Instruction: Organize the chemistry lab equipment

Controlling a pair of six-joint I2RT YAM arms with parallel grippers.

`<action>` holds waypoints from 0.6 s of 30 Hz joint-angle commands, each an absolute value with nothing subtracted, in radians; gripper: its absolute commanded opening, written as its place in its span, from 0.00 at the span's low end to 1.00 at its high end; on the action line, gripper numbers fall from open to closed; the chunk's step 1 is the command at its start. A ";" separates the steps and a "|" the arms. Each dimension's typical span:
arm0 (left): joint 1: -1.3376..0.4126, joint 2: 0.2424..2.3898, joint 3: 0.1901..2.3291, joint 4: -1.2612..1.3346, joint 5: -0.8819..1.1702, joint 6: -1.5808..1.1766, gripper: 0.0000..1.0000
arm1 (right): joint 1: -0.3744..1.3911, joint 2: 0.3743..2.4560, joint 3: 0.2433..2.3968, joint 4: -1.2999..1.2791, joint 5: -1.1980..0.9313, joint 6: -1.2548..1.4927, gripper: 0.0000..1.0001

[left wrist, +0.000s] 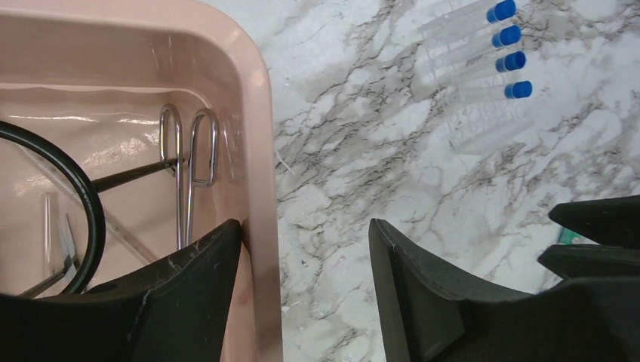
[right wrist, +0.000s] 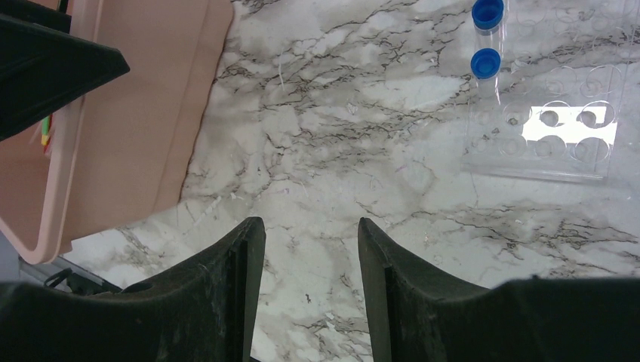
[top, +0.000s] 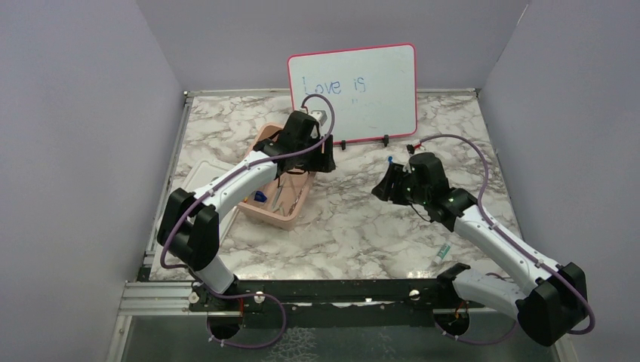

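The black ring stand [left wrist: 72, 181] and the metal tongs [left wrist: 186, 151] lie inside the pink tub [left wrist: 253, 136]. My left gripper [left wrist: 306, 226] is open and straddles the tub's right wall: one finger [left wrist: 192, 283] is inside against the wall, the other is outside over the marble. Several clear tubes with blue caps [left wrist: 483, 53] stand in a clear rack to the right of the tub. My right gripper [right wrist: 311, 222] is open and empty above bare marble, between the tub [right wrist: 128, 136] and the rack [right wrist: 558, 121]. A small white thing with a green label [top: 442, 252] lies beside the right arm.
The pink-framed whiteboard [top: 352, 90] stands at the back of the table. A white lid [top: 202, 175] lies left of the tub [top: 275, 219]. The two grippers [top: 324, 158] [top: 385, 185] are close together mid-table. Grey walls enclose three sides.
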State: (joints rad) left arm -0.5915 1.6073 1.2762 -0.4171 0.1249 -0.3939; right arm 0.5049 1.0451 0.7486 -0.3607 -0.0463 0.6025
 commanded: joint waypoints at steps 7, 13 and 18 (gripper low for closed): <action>-0.671 1.618 1.276 -0.238 0.342 -0.688 0.64 | 0.506 1.013 0.712 -0.367 0.017 0.649 0.52; -0.697 1.622 1.298 -0.179 0.345 -0.761 0.64 | 0.506 0.986 0.703 -0.383 0.051 0.649 0.52; -0.693 1.605 1.384 -0.312 0.210 -0.650 0.65 | 0.505 0.968 0.714 -0.394 0.051 0.643 0.52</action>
